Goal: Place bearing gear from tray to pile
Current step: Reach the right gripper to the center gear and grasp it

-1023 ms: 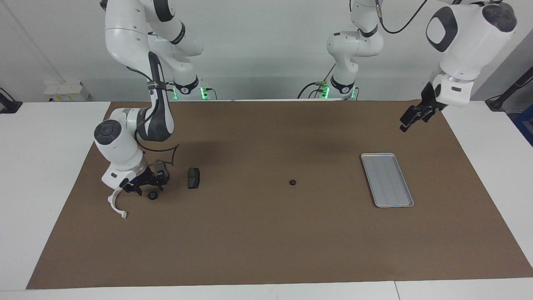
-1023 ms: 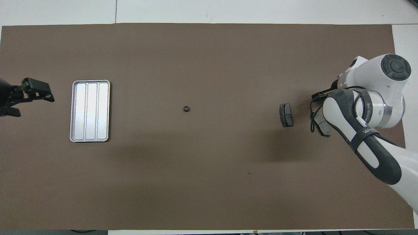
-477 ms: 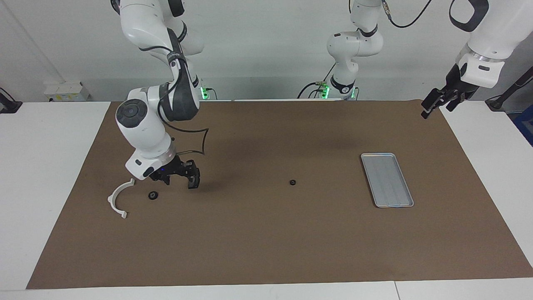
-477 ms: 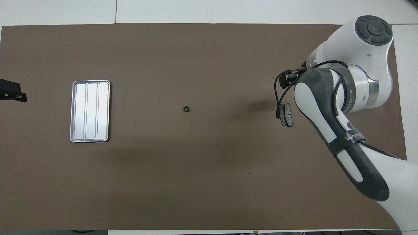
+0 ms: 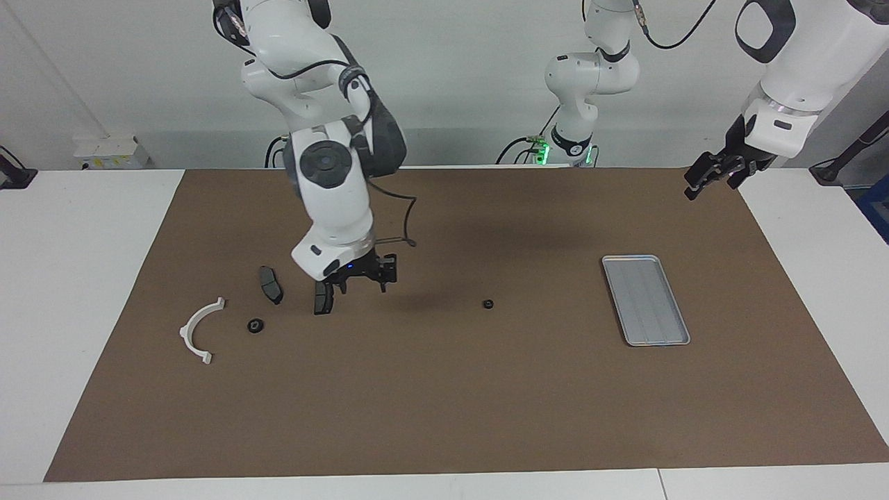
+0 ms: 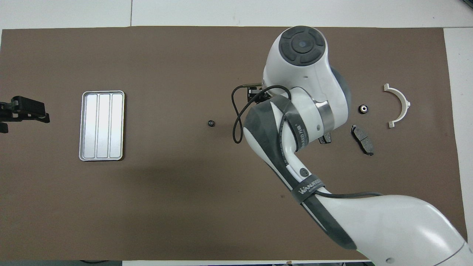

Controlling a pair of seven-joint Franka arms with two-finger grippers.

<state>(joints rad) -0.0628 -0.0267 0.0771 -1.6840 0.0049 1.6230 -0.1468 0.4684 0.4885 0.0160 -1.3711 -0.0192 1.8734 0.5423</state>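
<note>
Tray [image 5: 646, 300] sits empty near the mat's left-arm end. Right gripper [image 5: 363, 276], released and empty, hovers between pile [image 5: 267, 305] and stray gear [image 5: 488, 303], likely fetching it. Left gripper [image 5: 714, 173], spread, waits.

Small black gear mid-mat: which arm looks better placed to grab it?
Probably the right: the right gripper hangs low and open near the gear; the left gripper waits high over the mat's edge.

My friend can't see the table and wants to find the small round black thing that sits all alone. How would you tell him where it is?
Start at the silver tray toward the left arm's end of the brown mat. Move along the mat toward the white half-ring bracket; about mid-table lies a small black gear. Another gear sits by the bracket and dark pads, but this one has nothing beside it.
</note>
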